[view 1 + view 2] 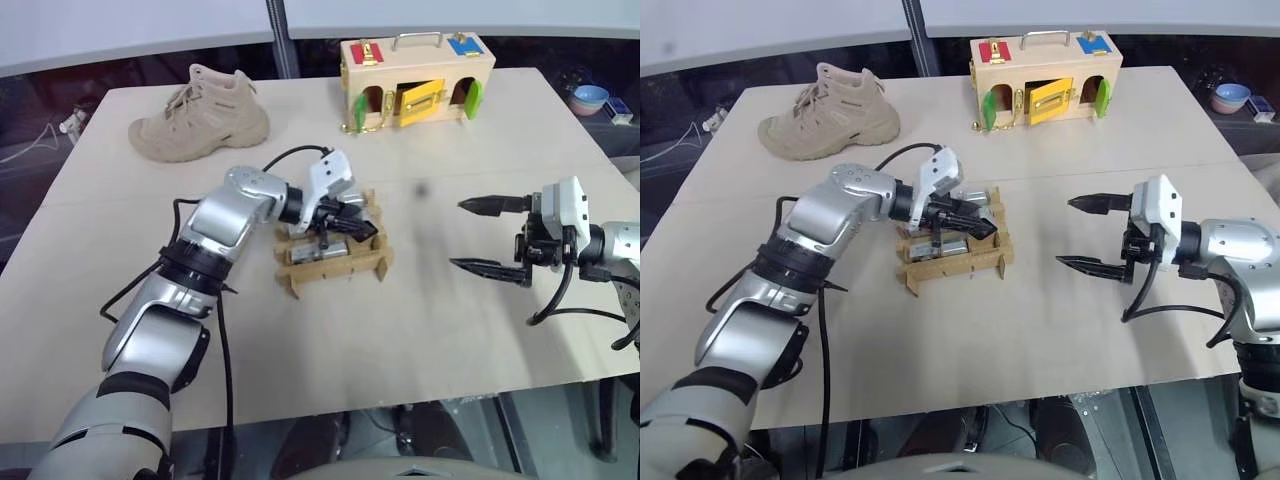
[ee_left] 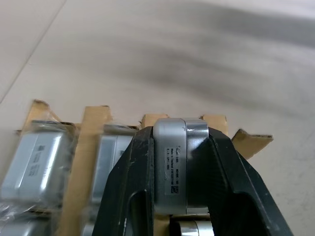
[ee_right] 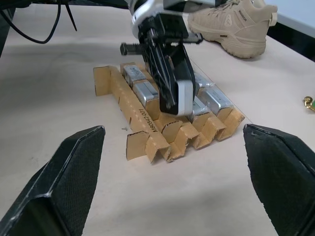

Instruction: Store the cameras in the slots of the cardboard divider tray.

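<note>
Left pincer (image 3: 173,101) pinching a camera (image 2: 173,162) over the tray (image 3: 142,120), 3 o'clock edge. Right pincer (image 1: 492,236) spread, idle. Square camera to slot, lower straight.

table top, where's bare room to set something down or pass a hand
Bare: the pale wooden table in front of the brown cardboard divider tray, and between it and the open right pincer. Crowded: the tray under the left pincer.

A brown cardboard tray (image 3: 147,129) lies mid-table with silver-grey cameras (image 3: 143,92) lying in its slots, while one more camera (image 2: 171,162) is held upright just above its right end.
</note>
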Controlling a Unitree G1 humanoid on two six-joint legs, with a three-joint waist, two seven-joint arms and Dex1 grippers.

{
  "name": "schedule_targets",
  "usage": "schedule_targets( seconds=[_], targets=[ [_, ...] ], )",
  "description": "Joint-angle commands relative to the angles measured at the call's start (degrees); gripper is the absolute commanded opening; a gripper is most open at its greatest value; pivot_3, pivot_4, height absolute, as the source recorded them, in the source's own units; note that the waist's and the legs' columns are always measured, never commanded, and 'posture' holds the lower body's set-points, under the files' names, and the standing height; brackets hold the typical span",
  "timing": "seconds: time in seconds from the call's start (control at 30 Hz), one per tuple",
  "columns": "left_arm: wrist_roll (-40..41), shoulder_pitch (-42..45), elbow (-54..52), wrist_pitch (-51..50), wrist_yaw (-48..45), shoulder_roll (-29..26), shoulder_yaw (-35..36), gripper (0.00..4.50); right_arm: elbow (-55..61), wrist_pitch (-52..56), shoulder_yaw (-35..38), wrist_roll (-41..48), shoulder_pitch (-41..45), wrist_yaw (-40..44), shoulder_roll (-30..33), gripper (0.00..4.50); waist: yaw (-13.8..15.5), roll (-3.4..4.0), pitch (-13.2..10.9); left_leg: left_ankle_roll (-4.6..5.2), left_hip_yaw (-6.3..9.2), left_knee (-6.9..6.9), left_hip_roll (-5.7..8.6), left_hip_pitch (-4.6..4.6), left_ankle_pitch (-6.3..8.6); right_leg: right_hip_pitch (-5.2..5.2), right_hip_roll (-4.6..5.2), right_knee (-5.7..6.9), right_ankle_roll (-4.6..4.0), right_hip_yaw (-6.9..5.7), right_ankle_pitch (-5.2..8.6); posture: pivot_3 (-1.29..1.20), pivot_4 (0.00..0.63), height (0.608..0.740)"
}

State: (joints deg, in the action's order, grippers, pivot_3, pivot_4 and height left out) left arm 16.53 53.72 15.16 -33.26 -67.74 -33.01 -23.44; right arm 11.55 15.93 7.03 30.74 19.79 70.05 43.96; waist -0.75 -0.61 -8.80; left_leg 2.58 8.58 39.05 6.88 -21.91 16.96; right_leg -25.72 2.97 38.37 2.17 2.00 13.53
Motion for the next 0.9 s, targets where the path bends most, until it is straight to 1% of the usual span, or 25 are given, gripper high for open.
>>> schedule_targets(
  seconds=[0.03, 0.27, 0.4, 0.47, 0.5, 0.53, 0.6, 0.63, 0.7, 0.77, 0.8, 0.87, 0.9],
  targets=[
    [-1.82, 0.56, -1.49, -0.09, -3.92, -0.59, -1.22, 0.75, 2.96, -0.77, 1.97, 0.77, -0.62, -0.98, 0.83, 4.47, 0.09, 0.0, 0.0, 0.0, -0.01, 0.01, 0.0, 0.0, 0.0, 0.0, 0.0, 0.02, 0.0, 0.0, 0.0, 0.0, 0.15, 0.74],
    [-7.69, 1.67, 0.41, 0.68, -5.57, -1.4, -3.29, 0.75, 3.41, -1.38, 1.87, 0.07, -1.38, -2.17, 0.76, 4.47, -0.03, 0.0, 0.0, 0.03, -0.04, 0.08, 0.02, 0.01, 0.02, 0.0, 0.01, 0.1, 0.0, 0.03, 0.0, 0.0, 0.15, 0.74],
    [-10.65, 2.16, 1.3, 2.24, -5.69, -0.54, -4.4, 0.75, 3.53, -1.82, 1.65, -0.22, -1.8, -2.61, 0.65, 4.47, -0.12, 0.0, 0.0, 0.03, -0.1, 0.08, 0.01, 0.06, 0.02, 0.0, -0.01, 0.15, 0.0, 0.11, 0.0, 0.0, 0.15, 0.74],
    [-10.85, 2.31, 1.17, 3.64, -5.96, 0.15, -4.04, 1.76, 3.71, -1.78, 1.67, -0.17, -2.02, -2.82, 0.66, 4.5, -0.18, 0.0, 0.0, 0.03, -0.13, 0.09, 0.02, 0.08, 0.02, 0.0, -0.01, 0.2, 0.0, 0.15, 0.0, 0.0, 0.15, 0.74],
    [-10.18, 2.53, 0.65, 3.04, -5.44, 0.94, -2.88, 2.09, 3.89, -1.75, 1.7, -0.14, -2.24, -2.92, 0.73, 4.5, -0.14, 0.0, 0.0, 0.03, -0.15, 0.09, 0.02, 0.1, 0.02, 0.0, -0.01, 0.22, 0.0, 0.16, 0.0, 0.0, 0.15, 0.74],
    [-9.01, 2.84, -0.67, 1.63, -4.78, 1.53, -1.13, 2.58, 4.3, -1.53, 1.88, 0.02, -2.61, -3.16, 0.83, 4.5, 0.0, 0.0, 0.0, 0.03, -0.14, 0.09, 0.01, 0.08, 0.02, -0.02, -0.01, 0.24, 0.0, 0.15, 0.0, 0.0, 0.15, 0.74],
    [-3.4, 3.38, -5.93, -5.12, -5.07, 1.77, 4.07, 3.48, 5.63, -0.32, 2.51, 0.75, -3.62, -4.19, 1.07, 4.5, 0.16, -0.03, -0.02, 0.03, -0.12, 0.15, 0.02, 0.03, 0.02, -0.04, 0.0, 0.25, 0.0, 0.12, 0.0, 0.0, 0.15, 0.74],
    [-0.22, 3.29, -8.97, -8.5, -5.07, 1.38, 7.21, 3.76, 6.44, 0.34, 2.82, 0.93, -4.14, -5.01, 1.11, 4.5, 0.16, -0.06, -0.05, 0.03, -0.08, 0.18, 0.01, -0.01, 0.02, -0.04, 0.01, 0.25, 0.0, 0.07, 0.0, 0.0, 0.15, 0.74],
    [4.84, 1.36, -15.07, -12.51, -2.96, 0.66, 13.84, 3.76, 8.84, 1.96, 3.65, 0.88, -6.08, -7.64, 1.01, 4.5, 0.1, -0.06, -0.05, 0.06, -0.06, 0.23, 0.02, -0.08, 0.04, -0.09, 0.01, 0.25, 0.01, 0.05, 0.0, 0.0, 0.15, 0.74],
    [7.69, -2.44, -20.61, -12.69, 0.95, 0.32, 20.43, 3.76, 11.44, 3.41, 3.95, -0.27, -7.98, -11.66, 0.26, 4.5, -0.07, -0.03, -0.03, 0.07, -0.07, 0.23, 0.01, -0.05, 0.04, -0.08, 0.01, 0.24, 0.01, 0.08, 0.01, 0.0, 0.15, 0.74],
    [7.86, -5.74, -23.84, -10.94, 5.25, 1.33, 24.66, 3.76, 12.91, 4.81, 4.36, -0.68, -9.22, -14.74, -0.5, 4.5, -0.16, 0.05, 0.02, 0.06, -0.1, 0.21, 0.01, 0.02, 0.04, -0.07, 0.0, 0.26, 0.01, 0.13, 0.01, 0.0, 0.15, 0.74],
    [12.7, -14.85, -31.13, -14.27, 9.21, 0.67, 35.67, 3.76, 15.75, 7.7, 5.89, -2.36, -11.53, -24.49, -4.28, 4.5, -0.5, 0.15, 0.09, 0.05, -0.21, 0.13, 0.01, 0.18, 0.04, -0.02, -0.02, 0.32, 0.01, 0.29, 0.01, 0.0, 0.15, 0.74],
    [15.1, -19.1, -34.51, -16.26, 11.14, 0.72, 40.17, 4.41, 17.1, 8.93, 6.64, -2.81, -12.71, -28.19, -5.87, 4.5, -0.54, 0.16, 0.09, 0.02, -0.26, 0.07, -0.05, 0.24, 0.05, -0.06, -0.1, 0.4, 0.0, 0.41, 0.01, 0.0, 0.15, 0.74]
  ],
)
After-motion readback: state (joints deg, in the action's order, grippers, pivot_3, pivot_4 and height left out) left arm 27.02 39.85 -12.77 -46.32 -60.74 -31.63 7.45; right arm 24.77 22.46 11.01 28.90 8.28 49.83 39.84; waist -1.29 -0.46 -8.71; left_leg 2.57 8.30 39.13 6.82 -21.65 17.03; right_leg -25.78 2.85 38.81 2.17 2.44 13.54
